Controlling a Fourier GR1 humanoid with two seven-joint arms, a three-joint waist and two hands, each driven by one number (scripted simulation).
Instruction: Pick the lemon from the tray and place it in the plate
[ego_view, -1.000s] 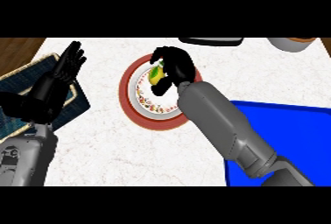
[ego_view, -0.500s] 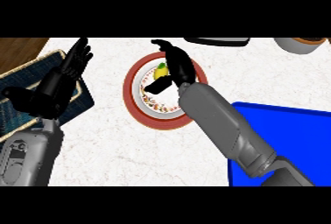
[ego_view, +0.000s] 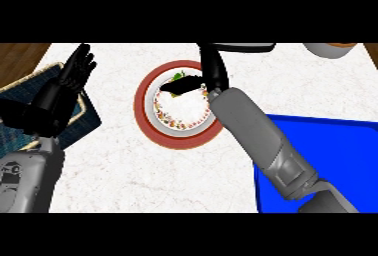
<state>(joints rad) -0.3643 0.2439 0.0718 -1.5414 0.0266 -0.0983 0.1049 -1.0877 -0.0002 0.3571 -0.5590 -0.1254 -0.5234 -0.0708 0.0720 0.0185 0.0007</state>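
Head view is showing the right hand (ego_view: 214, 80) hanging over the far side of the plate (ego_view: 142, 107), with its fingers (ego_view: 210, 57) stretching out straight and close together, pointing away from the robot toward the counter's back edge. Its thumb (ego_view: 183, 86) is sticking out sideways to the left, lying across the plate's white middle. Nothing is being gripped: the hand is standing open, fingers uncurled.

Only a small yellow-green patch of the lemon (ego_view: 179, 76) is peeking out at the thumb's upper edge, inside the plate's red rim and on its far part. Whether the thumb is touching the lemon cannot be told, as the thumb is hiding most of it.

Behind the hand, the grey right forearm (ego_view: 255, 132) is running diagonally down to the lower right, crossing the plate's near right rim and then passing over the left edge of the blue tray (ego_view: 332, 145). The tray is lying well apart from the lemon, to the right of the plate on the pale counter (ego_view: 148, 175).

At the left, the left hand (ego_view: 66, 87) is resting open with its fingers up and slightly fanned, above a dark blue mat (ego_view: 83, 122) with a tan border. The mat is lying near the plate but apart from it.

Along the far edge, a dark object (ego_view: 247, 47) is sitting just beyond the right hand's fingertips, and a grey bowl (ego_view: 328, 50) is standing farther right.
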